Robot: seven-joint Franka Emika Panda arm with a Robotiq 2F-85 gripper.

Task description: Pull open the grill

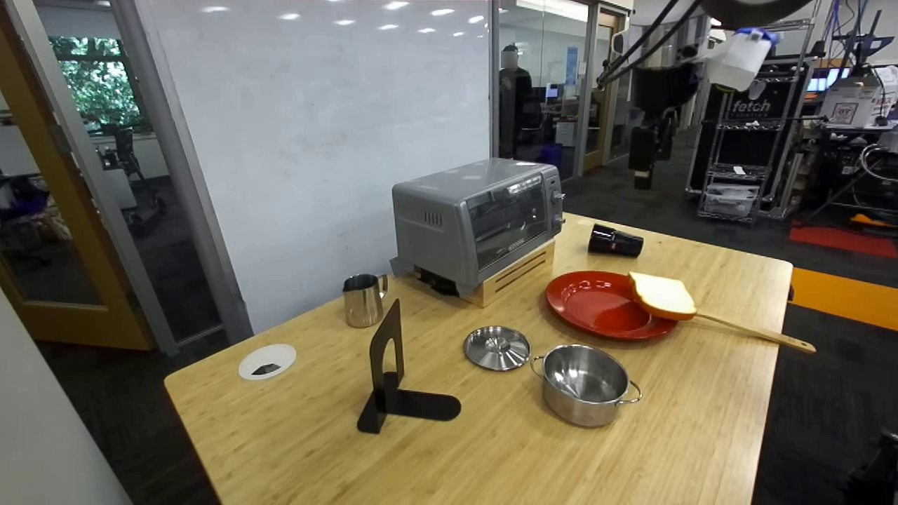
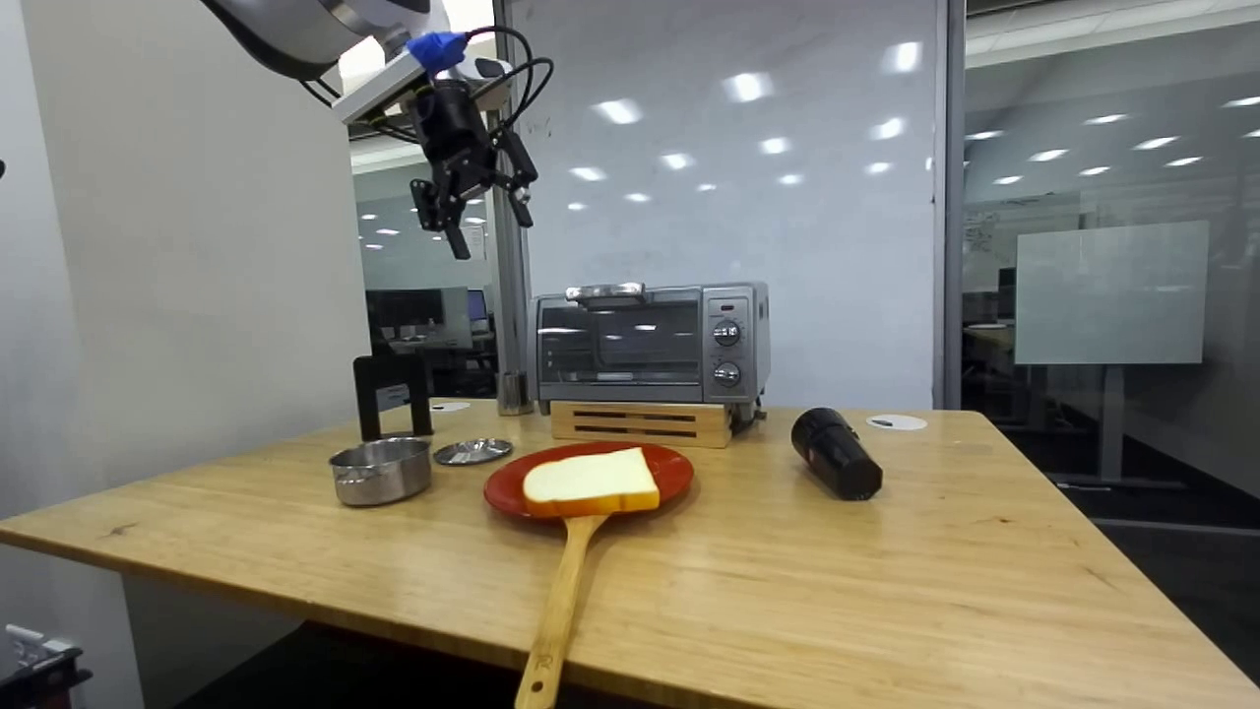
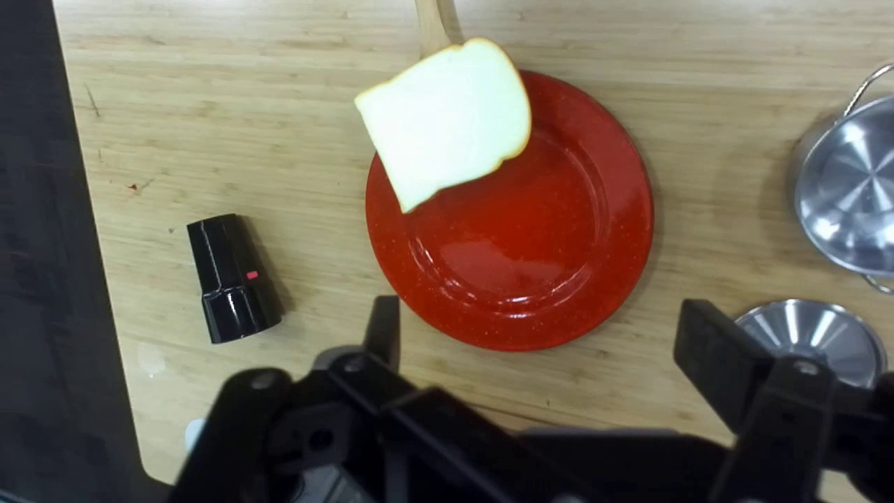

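Sitting at the edge of the table (image 2: 935, 581) by the whiteboard (image 2: 837, 236), the oven (image 1: 452, 214) runs lengthwise roughly along that edge, closed door (image 2: 625, 345) facing the opposite edge; jaws hang apart, holding nothing

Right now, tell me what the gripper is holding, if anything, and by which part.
Nothing is held: the gripper hangs open, jaws apart, with nothing between them.

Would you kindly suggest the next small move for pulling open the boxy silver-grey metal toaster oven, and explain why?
I would probably lower the black two-fingered gripper towards the shiny silver metal handle of the toaster oven: its dark glass door looks shut, and in an exterior view the gripper hangs higher than the handle, fingers apart and holding nothing.
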